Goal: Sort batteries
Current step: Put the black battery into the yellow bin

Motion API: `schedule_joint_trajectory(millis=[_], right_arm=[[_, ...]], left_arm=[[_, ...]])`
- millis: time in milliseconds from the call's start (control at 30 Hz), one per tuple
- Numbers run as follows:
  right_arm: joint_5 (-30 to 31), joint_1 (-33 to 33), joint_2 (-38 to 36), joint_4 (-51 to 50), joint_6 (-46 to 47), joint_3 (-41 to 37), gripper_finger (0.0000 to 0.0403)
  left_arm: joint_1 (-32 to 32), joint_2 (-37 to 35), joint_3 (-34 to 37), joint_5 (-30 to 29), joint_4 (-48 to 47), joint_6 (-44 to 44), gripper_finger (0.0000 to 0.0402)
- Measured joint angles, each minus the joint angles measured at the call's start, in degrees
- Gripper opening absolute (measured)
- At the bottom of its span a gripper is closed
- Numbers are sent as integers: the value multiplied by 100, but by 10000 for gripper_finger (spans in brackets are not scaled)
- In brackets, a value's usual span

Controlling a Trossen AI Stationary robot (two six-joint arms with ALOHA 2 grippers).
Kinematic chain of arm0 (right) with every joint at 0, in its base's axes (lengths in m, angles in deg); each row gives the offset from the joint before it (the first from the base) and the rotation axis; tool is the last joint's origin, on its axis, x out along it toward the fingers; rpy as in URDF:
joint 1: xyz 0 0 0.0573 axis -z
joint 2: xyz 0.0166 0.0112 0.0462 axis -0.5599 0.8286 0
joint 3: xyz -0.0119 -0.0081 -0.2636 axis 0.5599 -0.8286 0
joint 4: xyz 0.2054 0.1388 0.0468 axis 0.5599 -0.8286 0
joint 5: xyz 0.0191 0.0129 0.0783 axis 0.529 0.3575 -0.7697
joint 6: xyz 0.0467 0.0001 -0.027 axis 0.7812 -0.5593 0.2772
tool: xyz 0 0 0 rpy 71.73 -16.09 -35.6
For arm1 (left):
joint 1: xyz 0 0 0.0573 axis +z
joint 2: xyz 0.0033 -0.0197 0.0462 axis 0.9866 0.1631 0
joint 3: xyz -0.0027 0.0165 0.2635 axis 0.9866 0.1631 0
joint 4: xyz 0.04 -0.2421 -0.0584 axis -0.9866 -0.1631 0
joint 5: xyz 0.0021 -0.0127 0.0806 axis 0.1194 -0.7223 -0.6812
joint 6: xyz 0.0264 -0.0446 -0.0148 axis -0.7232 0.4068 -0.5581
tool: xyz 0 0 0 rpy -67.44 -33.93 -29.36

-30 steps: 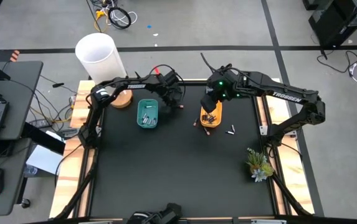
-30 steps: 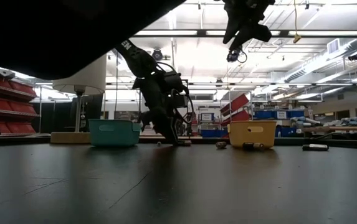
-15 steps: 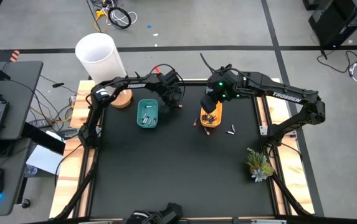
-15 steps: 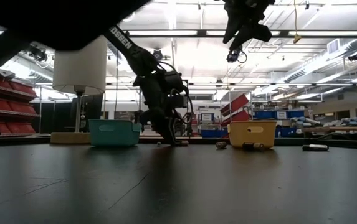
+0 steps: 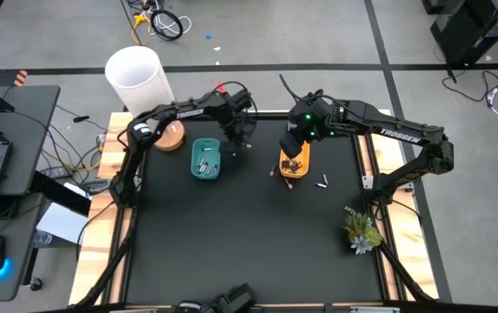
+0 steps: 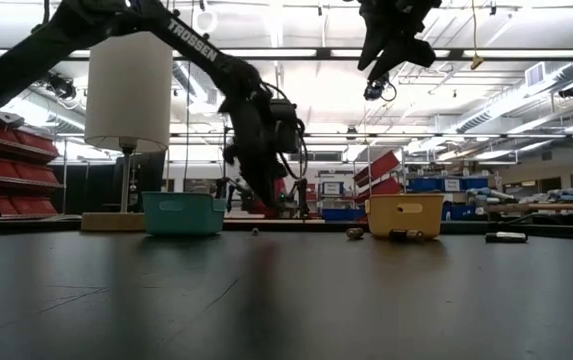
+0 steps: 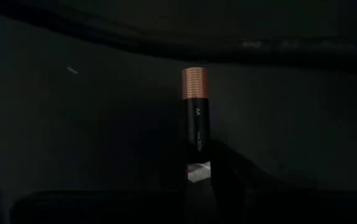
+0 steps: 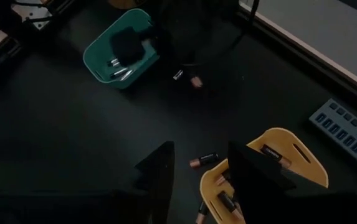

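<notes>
Teal tray [image 5: 205,160] sits left with pale batteries inside. My left gripper [image 5: 235,136] hangs just right of it, jaws pinching a copper-topped battery [image 7: 196,118] above the bench [image 5: 231,243]. Farther right, my right gripper [image 8: 198,168] hovers, jaws spread, over the yellow tray [image 5: 295,163].

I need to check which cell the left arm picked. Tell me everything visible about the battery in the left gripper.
The dark cylindrical AA battery with a copper-coloured end stands out past the left gripper, which is clamped on its lower part. Its copper band points away from the fingers, and pale lettering including "AA" runs along its black body. It hangs above the black table, right of the teal rectangular tray.
</notes>
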Motion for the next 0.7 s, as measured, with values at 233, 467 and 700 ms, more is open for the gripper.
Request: schedule_joint_trajectory(millis=[233,467,700], right_arm=[[38,131,0,538,-182,0,158],[228,197,0,966,-288,2,158],[450,201,-10,885,-356,2,158]], left_arm=[[-38,-74,-685,652,-1846,1006,58],[-269,-464,-723,770,-2186,1647,58],[-592,-744,-721,837,-1590,2100,58]])
